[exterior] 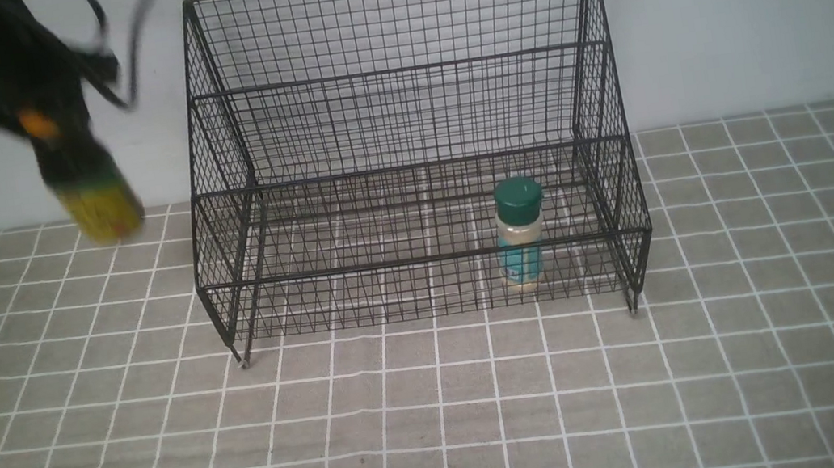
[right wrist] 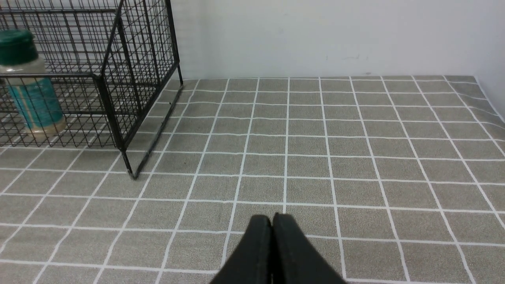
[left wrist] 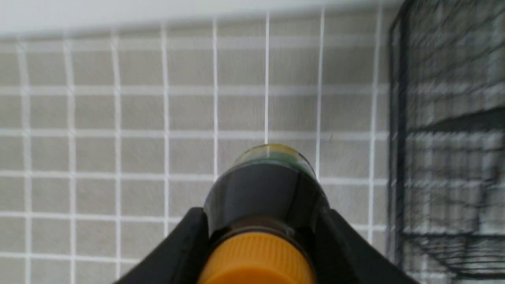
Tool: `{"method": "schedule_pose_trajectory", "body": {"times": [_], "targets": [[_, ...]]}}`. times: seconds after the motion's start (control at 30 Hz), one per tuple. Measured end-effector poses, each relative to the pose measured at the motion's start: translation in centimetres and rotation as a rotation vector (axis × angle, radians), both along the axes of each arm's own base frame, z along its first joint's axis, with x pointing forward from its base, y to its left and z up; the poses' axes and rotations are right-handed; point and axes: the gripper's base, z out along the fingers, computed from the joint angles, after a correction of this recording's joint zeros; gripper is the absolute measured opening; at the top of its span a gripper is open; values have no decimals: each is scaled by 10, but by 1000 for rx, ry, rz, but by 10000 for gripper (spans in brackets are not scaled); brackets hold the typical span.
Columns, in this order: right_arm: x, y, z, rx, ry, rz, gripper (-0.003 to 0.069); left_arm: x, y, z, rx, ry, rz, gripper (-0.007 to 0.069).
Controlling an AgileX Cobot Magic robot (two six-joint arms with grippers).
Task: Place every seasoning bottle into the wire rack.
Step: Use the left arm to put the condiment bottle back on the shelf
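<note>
- A large black wire-mesh rack (exterior: pixel 400 69) with two stepped tiers and a tall back stands on short feet on the table (exterior: pixel 444 426), which is covered in a grey cloth with a white grid.
- A tall dark-sauce bottle (exterior: pixel 88 190) with a yellow-green label is outside the rack, near its left side wall and about level with the upper tier in the front view.
- The bottle's long axis is close to vertical but tilted. Its orange nozzle cap (exterior: pixel 38 124) points up and away from the rack, and its base leans towards the rack.
- The bottle is blurred in the front view, so I cannot tell whether its base is clear of the table.
- The left gripper (left wrist: pixel 256 244) pinches the bottle at the neck, with a black finger (left wrist: pixel 185 244) pressed against each side just below the orange cap. The left wrist view looks down the bottle's length, with the rack's side wall close beside it.
- A small clear shaker (exterior: pixel 520 232) with a dark green cap and a teal label stands upright inside the rack. It is on the lower front tier, right of the rack's middle, with its cap up and its long axis vertical.
- The right gripper (right wrist: pixel 272 244) hangs over bare table, well out from the rack's right front foot. Its fingers are pressed together with nothing between them.
</note>
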Motion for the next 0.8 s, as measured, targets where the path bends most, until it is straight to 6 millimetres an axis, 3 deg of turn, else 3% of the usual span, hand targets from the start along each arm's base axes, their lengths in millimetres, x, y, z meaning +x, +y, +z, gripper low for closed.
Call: {"method": "schedule_pose_trajectory", "body": {"times": [0.1, 0.17, 0.27, 0.37, 0.43, 0.47, 0.6, 0.8], "targets": [[0, 0, 0, 0, 0, 0, -14, -25, -6, 52, -58, -139, -22, 302], [0, 0, 0, 0, 0, 0, -14, -37, -14, 70, -83, -179, -46, 302], [0, 0, 0, 0, 0, 0, -14, -45, -26, 80, -95, -201, -80, 302], [0, 0, 0, 0, 0, 0, -14, -46, -55, 78, -111, -187, -155, 302], [0, 0, 0, 0, 0, 0, -14, -44, -64, 74, -113, -177, -176, 302], [0, 0, 0, 0, 0, 0, -14, -42, -80, 68, -112, -158, -212, 302], [0, 0, 0, 0, 0, 0, -14, -37, -103, 54, -118, -122, -254, 302], [0, 0, 0, 0, 0, 0, -14, -22, -116, 30, -102, -75, -258, 302]]}}
